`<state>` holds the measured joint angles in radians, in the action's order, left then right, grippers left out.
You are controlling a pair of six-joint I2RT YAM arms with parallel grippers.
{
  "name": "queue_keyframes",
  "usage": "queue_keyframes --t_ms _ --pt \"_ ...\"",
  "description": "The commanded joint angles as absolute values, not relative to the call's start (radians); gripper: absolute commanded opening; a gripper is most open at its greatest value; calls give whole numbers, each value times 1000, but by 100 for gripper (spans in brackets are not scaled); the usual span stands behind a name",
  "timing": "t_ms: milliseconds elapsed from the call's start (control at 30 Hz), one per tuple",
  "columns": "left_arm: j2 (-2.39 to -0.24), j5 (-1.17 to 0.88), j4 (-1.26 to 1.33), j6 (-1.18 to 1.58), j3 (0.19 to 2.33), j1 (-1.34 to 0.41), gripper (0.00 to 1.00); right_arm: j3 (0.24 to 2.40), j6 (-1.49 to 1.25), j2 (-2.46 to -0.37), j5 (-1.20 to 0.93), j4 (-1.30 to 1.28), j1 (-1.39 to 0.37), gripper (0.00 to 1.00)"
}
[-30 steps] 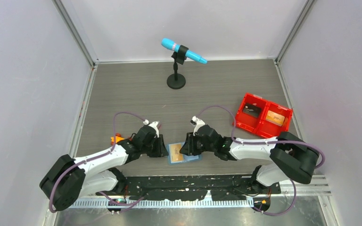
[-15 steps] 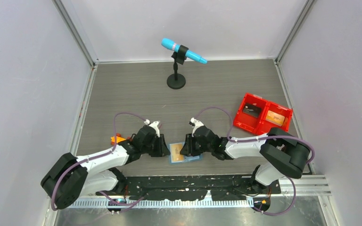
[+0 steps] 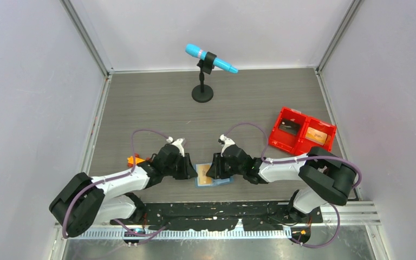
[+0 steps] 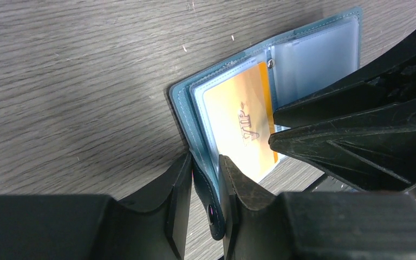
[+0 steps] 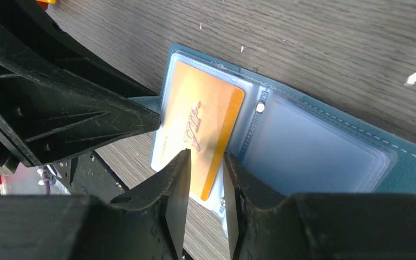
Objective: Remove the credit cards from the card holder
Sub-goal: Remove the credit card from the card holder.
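Observation:
The teal-blue card holder (image 3: 220, 181) lies open on the table near the front edge, its pale clear pockets up (image 5: 314, 146). An orange-gold card (image 3: 204, 173) marked VIP sticks partly out of the left pocket (image 4: 238, 124) (image 5: 195, 114). My left gripper (image 3: 190, 172) is part open around the holder's teal edge flap (image 4: 206, 160). My right gripper (image 3: 211, 172) stands over the card's lower right corner, jaws only narrowly apart (image 5: 207, 157); the card lies flat beneath them, wider than the gap. Other cards show in the red bin.
A red two-compartment bin (image 3: 302, 132) sits at the right. A microphone on a black stand (image 3: 202, 92) is at the back centre. A small orange object (image 3: 135, 160) lies left of the left arm. The black base plate (image 3: 222, 208) runs just in front of the holder.
The right gripper has come down a little over the holder. The left gripper stays part open around the flap.

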<state>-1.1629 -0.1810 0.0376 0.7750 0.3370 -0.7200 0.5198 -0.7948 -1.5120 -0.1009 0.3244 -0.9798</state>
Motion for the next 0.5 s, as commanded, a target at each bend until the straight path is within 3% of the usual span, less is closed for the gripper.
queue_keyframes --t_ms 0,467 --pt "-1206 -172 4 762 330 -723 27 518 -817 -1499 -81 393 -985 36" --pt "-1241 -154 -143 779 400 -723 25 548 -822 -1486 -8 282 -985 37"
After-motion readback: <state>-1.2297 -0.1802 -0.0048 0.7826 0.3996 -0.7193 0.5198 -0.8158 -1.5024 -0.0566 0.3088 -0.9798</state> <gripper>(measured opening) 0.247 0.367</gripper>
